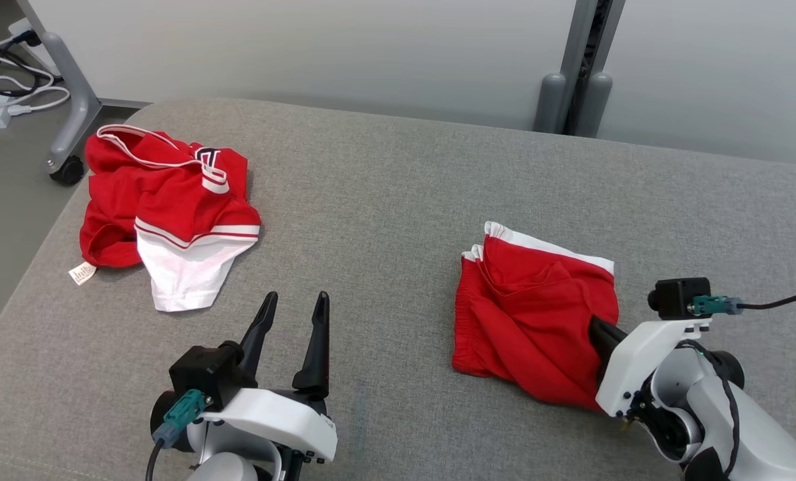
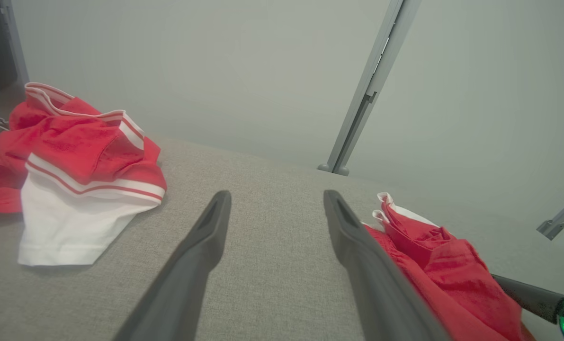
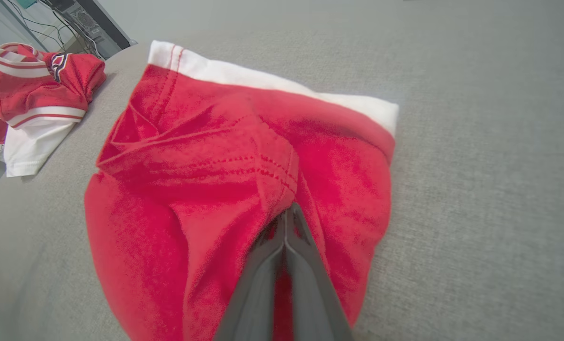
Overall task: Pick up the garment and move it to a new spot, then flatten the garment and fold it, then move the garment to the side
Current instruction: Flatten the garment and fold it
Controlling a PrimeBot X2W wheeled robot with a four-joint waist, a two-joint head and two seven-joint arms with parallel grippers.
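Grip secured: right tool clenches a fold of the rumpled red-and-white cloth garment, right of centre on the grey fabric counter, seemingly for lifting, while left tool hangs released.

grey fabric surface stands before pale wall panels; cables lie by a wheeled leg.

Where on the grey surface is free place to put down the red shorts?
The widest bare patch lies between the jersey and the red shorts, beyond the open left pincer. Another strip runs behind the shorts toward the far edge. The jersey crowds the left end.
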